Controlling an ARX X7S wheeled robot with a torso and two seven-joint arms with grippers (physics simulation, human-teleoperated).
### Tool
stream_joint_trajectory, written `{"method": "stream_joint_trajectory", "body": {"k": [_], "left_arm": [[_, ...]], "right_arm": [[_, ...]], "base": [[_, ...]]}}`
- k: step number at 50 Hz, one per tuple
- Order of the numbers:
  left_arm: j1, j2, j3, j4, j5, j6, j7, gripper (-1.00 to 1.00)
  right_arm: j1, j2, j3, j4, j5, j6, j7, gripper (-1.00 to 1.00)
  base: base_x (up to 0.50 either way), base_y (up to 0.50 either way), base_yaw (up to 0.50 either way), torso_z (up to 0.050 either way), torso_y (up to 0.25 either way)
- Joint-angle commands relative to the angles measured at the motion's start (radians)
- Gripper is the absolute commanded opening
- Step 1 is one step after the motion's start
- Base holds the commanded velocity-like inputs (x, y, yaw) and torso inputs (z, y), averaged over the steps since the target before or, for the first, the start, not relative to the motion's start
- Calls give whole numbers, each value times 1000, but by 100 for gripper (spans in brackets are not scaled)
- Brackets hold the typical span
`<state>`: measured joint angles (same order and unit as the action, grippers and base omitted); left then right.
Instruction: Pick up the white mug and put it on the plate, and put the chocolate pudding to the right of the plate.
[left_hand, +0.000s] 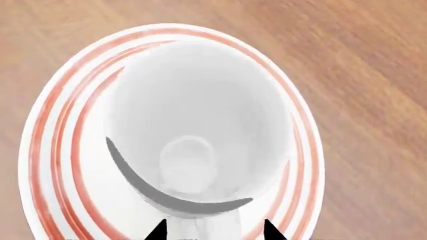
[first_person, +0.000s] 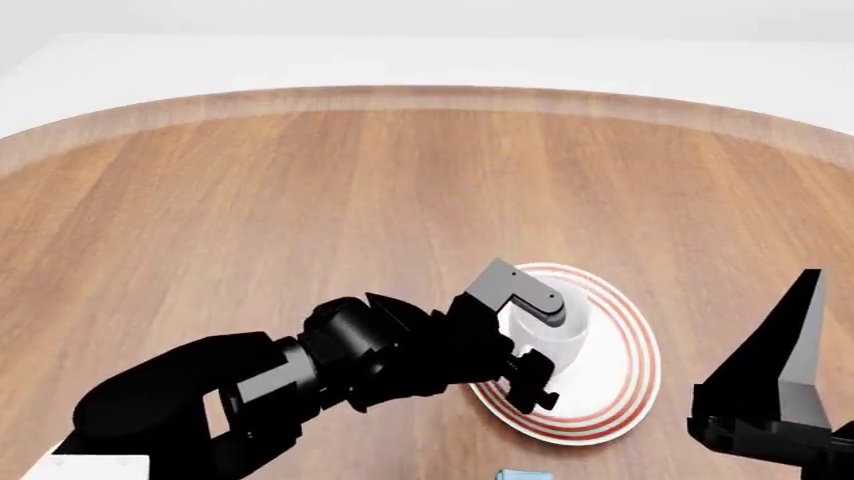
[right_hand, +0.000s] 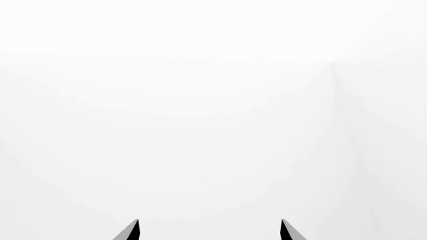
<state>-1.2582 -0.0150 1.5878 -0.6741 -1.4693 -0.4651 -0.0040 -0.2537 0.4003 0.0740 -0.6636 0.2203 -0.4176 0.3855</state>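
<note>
The white mug (first_person: 554, 330) sits upright on the plate (first_person: 638, 368) — the left gripper (left_hand: 212, 231) with fingers spread around its handle side, apparently releasing — right fingers (right_hand: 133, 231) parted, idle.

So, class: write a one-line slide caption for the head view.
Left claw at the white mug standing on the plate, wooden table beyond.
</note>
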Motion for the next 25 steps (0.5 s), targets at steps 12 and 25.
{"method": "stream_joint_trajectory", "body": {"k": [12,25], "left_arm": [[19,15,-22,-22,4,-3,24,100],[2,11,-35,19,-31,15,-28,100]], "right_arm": [[5,-14,7,9,-22,-3,-17,100],[6,-15,-8,5,-38,3,-16,100]], "base": [[0,0,0,0,0],[0,0,0,0,0]]}}
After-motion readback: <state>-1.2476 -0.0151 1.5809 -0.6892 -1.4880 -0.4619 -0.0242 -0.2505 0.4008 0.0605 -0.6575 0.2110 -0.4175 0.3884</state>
